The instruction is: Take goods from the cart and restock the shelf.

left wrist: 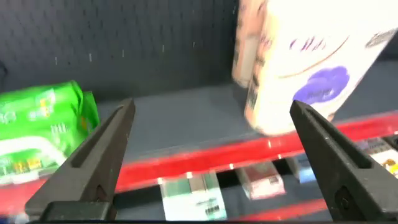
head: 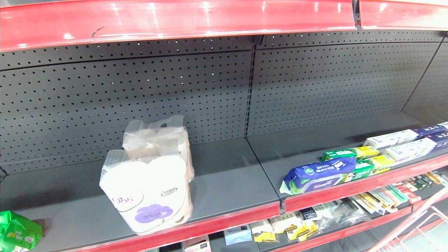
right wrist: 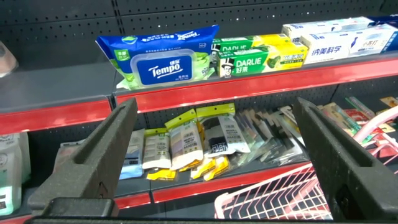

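A white pack of toilet rolls (head: 148,196) stands at the front of the grey shelf (head: 231,182), with a clear-wrapped pack (head: 157,140) right behind it. My left gripper (left wrist: 211,112) is open and empty, in front of the shelf's red edge, with the white pack (left wrist: 311,62) beyond its far finger and a green pack (left wrist: 40,130) on the other side. My right gripper (right wrist: 214,109) is open and empty, facing the blue wipes pack (right wrist: 165,59) and green toothpaste boxes (right wrist: 255,56) from a distance. The pink wire cart (right wrist: 280,199) lies below it.
White and blue boxes (head: 402,143) line the shelf's right end. The lower shelf (head: 315,213) holds small hanging packets and toothbrushes. A red shelf (head: 175,17) runs overhead. The cart's corner (head: 416,231) shows at bottom right. Bare shelf lies between the toilet rolls and the wipes (head: 318,175).
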Robot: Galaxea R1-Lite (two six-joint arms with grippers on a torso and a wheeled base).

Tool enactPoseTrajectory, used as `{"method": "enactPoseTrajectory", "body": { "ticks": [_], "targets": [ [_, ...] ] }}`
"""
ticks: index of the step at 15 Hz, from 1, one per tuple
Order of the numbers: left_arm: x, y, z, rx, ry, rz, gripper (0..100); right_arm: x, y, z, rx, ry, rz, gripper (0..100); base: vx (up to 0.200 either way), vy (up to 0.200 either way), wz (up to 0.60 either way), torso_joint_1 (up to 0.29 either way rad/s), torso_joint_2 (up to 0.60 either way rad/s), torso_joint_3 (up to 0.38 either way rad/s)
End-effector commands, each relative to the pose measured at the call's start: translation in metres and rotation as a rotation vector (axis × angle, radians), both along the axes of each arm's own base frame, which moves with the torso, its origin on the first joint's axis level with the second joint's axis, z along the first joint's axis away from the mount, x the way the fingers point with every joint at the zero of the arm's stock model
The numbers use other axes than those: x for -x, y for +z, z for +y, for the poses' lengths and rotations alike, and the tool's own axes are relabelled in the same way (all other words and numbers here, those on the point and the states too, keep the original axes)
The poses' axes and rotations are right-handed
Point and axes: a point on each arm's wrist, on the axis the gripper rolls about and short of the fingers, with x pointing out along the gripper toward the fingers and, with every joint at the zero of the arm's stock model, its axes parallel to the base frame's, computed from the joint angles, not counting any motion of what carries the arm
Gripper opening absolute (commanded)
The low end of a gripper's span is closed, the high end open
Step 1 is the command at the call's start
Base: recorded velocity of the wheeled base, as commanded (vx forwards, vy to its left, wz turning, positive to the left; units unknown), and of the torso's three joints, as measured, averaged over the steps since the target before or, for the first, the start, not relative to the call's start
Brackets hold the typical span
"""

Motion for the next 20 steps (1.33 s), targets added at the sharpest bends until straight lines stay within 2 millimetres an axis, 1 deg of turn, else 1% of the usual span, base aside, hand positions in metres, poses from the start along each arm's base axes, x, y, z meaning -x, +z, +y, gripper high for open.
{"method": "enactPoseTrajectory", "body": {
  "ticks": [1, 10, 20],
  "targets": [
    [0.0004, -0.0010, 0.0000, -0.002, 0.001, -0.005, 100, -0.0001, 0.0001, 0.0000, 0.003, 0.001, 0.000, 100, 0.000, 0.000, 0.00, 0.000, 0.00, 0.000],
    [0.0003, -0.0010, -0.0002, -0.003, -0.005, -0.005, 100, -0.0001, 0.0001, 0.0000, 0.000, 0.001, 0.001, 100, 0.000, 0.000, 0.60, 0.001, 0.00, 0.001],
    [0.0003, -0.0015, -0.0001, 0.003, -0.001, -0.003, 100, -0.0001, 0.0000, -0.0001, 0.001, -0.004, 0.002, 100, 0.000, 0.000, 0.00, 0.000, 0.00, 0.000]
  ]
}}
